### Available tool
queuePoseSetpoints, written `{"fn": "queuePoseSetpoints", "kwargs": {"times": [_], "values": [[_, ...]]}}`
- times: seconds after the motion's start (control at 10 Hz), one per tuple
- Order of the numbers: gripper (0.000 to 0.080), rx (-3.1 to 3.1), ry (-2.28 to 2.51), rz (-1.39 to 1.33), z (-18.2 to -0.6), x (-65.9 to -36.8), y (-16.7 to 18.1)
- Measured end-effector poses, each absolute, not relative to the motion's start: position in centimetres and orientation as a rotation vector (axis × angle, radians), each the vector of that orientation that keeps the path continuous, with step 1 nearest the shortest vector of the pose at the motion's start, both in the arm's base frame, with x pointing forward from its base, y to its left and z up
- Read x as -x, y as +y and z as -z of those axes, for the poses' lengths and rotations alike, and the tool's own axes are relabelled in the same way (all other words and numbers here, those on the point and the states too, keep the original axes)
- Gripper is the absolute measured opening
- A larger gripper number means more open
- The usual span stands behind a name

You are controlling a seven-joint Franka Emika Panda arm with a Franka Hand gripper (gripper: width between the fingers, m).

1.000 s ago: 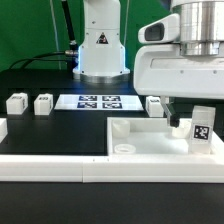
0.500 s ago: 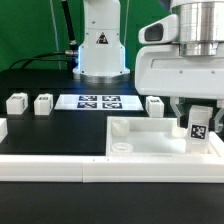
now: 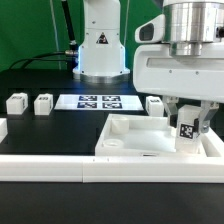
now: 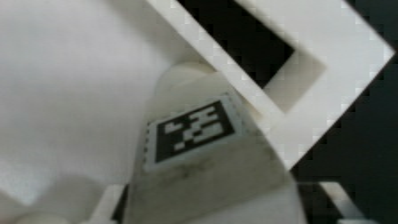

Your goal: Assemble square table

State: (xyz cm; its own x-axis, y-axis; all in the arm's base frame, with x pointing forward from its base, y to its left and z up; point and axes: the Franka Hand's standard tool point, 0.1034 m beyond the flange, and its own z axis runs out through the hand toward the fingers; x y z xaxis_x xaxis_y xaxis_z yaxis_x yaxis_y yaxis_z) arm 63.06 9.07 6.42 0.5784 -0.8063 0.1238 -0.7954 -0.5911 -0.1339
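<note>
My gripper (image 3: pixel 188 124) is shut on a white block leg (image 3: pixel 188 134) with a black-and-white tag and holds it upright, slightly tilted, over the right part of the white square tabletop (image 3: pixel 128 127). The tabletop is a tray with a raised rim and a round hole near its front left corner. In the wrist view the tagged leg (image 4: pixel 199 135) fills the middle, with the tabletop's rim (image 4: pixel 267 55) behind it. Three loose legs stand on the black table: two at the exterior view's left (image 3: pixel 15 102) (image 3: pixel 43 102) and one behind the tabletop (image 3: pixel 155 105).
The marker board (image 3: pixel 97 101) lies flat at the back middle, in front of the robot base (image 3: pixel 99 45). A long white border rail (image 3: pixel 50 166) runs along the front edge. Another white piece (image 3: pixel 2 128) shows at the left edge.
My gripper has moved toward the exterior view's left with the leg in it, and the tabletop has shifted the same way. The loose legs have not moved.
</note>
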Motion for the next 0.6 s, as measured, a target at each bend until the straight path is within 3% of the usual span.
{"fn": "queuePoseSetpoints", "kwargs": {"times": [0.2,0.3,0.4,0.5,0.6], "values": [[0.0324,2.739,1.381,0.265,-6.42,-63.07,9.01],[0.0382,2.740,1.380,0.265,-6.42,-63.07,9.00],[0.0382,2.739,1.380,0.266,-6.42,-63.07,9.01],[0.0559,2.739,1.380,0.266,-6.42,-63.07,9.01],[0.0559,2.739,1.380,0.266,-6.42,-63.07,9.01]]}}
